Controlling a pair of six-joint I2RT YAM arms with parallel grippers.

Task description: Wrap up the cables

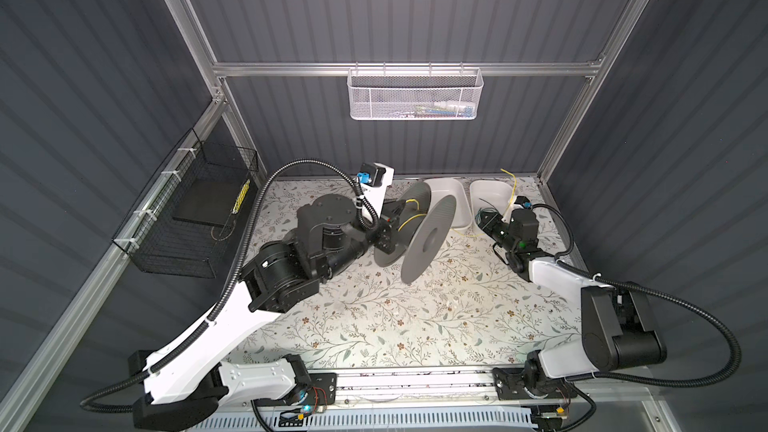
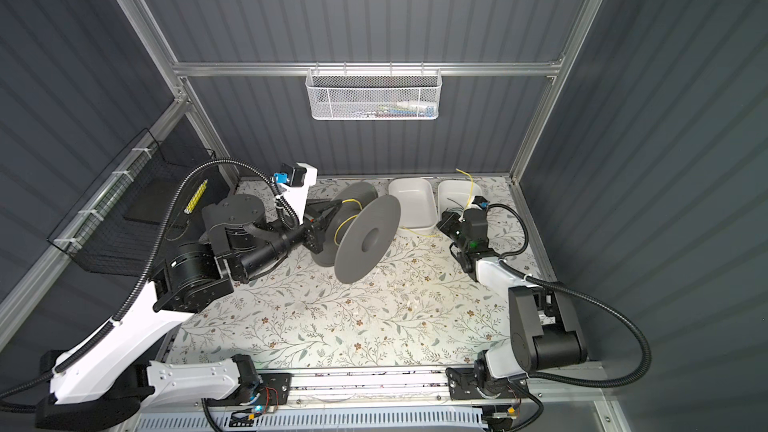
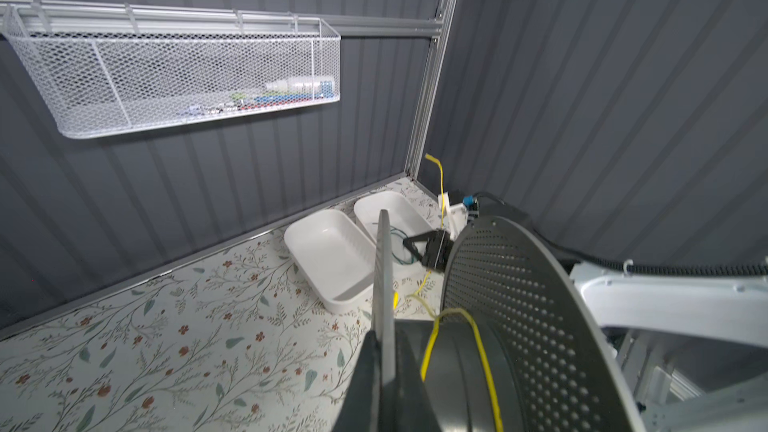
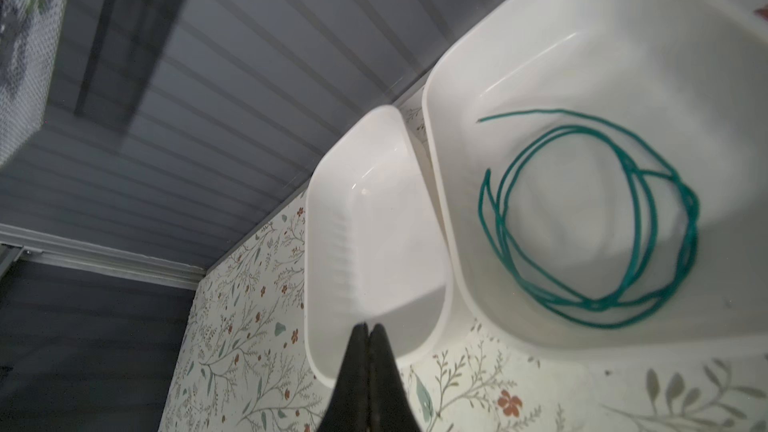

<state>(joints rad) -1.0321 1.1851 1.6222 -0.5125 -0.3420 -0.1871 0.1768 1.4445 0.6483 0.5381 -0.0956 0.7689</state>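
One yellow cable [image 3: 428, 353], one spool [image 1: 440, 218]

Two white tubs [image 1: 455, 206]; one grey spool [image 1: 428, 238]; one yellow cable [image 3: 432, 351]; one green coil [image 4: 595, 305]; two wall baskets [image 1: 415, 97].

Left arm [image 1: 232, 317]: is standing extended from its near-left base toward the scene's middle, elbow raised, wrist rolled on its side. Left gripper [image 3: 383, 351]: is pinching the thin rim of a grey spool flange [image 3: 382, 259] between nearly closed jaws. Right arm [image 1: 557, 280]: is standing folded at the elbow, forearm pointing low back and left toward the white tubs. Right gripper [image 4: 369, 331]: is holding its black fingertips pressed fully together.
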